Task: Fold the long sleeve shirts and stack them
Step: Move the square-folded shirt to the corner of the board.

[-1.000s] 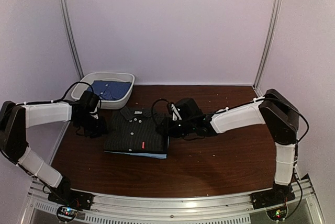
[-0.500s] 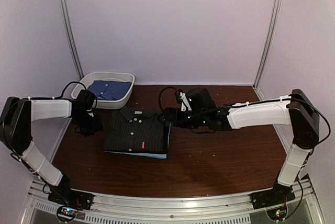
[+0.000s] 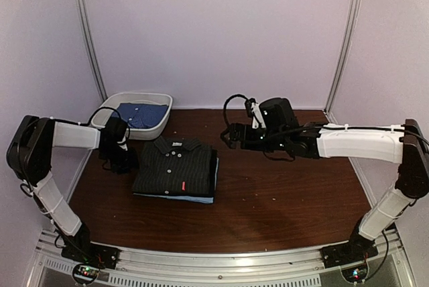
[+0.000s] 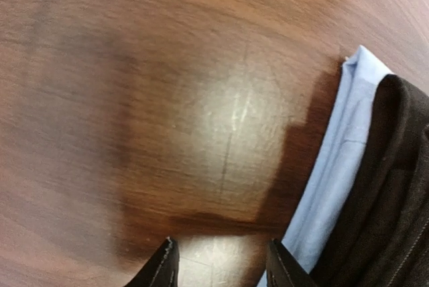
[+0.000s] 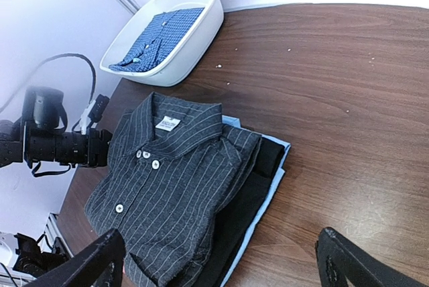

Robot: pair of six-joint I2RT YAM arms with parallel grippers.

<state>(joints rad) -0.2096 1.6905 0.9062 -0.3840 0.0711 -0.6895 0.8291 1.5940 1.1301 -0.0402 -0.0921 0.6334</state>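
Note:
Three long sleeve shirts lie folded in one stack on the table. The charcoal pinstriped shirt [image 3: 175, 169] [image 5: 167, 193] is on top, with a black shirt [image 5: 251, 200] under it and a light blue shirt [image 5: 280, 156] [image 4: 335, 166] at the bottom. A blue shirt [image 3: 139, 114] [image 5: 157, 39] lies in the white tub. My left gripper [image 3: 120, 159] [image 4: 221, 260] is low over bare wood just left of the stack, open and empty. My right gripper [image 3: 231, 136] [image 5: 221, 260] hangs above and to the right of the stack, open wide and empty.
The white oval tub [image 3: 163, 121] [image 5: 204, 22] stands at the back left, close to the left arm. The brown table [image 3: 281, 193] runs right of the stack. Pale walls with metal posts [image 3: 87, 39] close in the back and sides.
The right gripper has opened wide and drawn back up and to the right, away from the stack's right edge. The left gripper has opened a little and stays beside the stack's left edge.

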